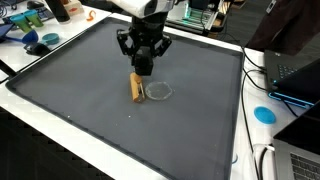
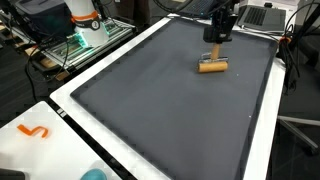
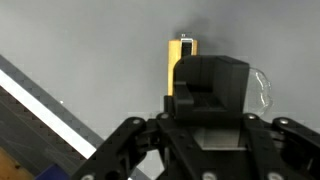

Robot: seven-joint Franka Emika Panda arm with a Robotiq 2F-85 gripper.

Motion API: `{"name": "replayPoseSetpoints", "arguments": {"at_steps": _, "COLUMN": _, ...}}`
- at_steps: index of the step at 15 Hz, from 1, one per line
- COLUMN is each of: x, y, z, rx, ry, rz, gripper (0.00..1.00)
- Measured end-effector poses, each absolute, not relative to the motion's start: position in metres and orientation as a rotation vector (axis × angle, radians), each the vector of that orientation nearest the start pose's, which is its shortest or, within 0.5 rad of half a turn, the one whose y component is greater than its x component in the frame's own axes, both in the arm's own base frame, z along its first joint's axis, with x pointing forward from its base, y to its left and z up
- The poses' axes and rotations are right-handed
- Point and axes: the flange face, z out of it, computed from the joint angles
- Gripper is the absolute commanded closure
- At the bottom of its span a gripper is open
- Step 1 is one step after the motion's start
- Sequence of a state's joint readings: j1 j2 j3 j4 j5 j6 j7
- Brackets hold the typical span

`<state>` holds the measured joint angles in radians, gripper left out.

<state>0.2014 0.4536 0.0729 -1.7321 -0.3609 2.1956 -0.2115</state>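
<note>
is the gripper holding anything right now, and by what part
A wooden roller is held: the gripper has it by the handle, with no gap between them.

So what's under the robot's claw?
A yellow roller lies on the gray mat below the gripper, a clear round piece beside it. In the wrist view the gripper hides the roller's near end.
</note>
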Motion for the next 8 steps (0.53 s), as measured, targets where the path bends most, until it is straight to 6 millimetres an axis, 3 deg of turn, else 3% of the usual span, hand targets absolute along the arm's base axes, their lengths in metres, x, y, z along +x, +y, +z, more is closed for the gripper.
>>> {"name": "replayPoseSetpoints", "arguments": {"at_steps": 8, "x": 0.644, "y": 0.161, "z": 0.333, "rx": -3.219, "ry": -1.089, "rz": -0.073, "gripper": 0.77}}
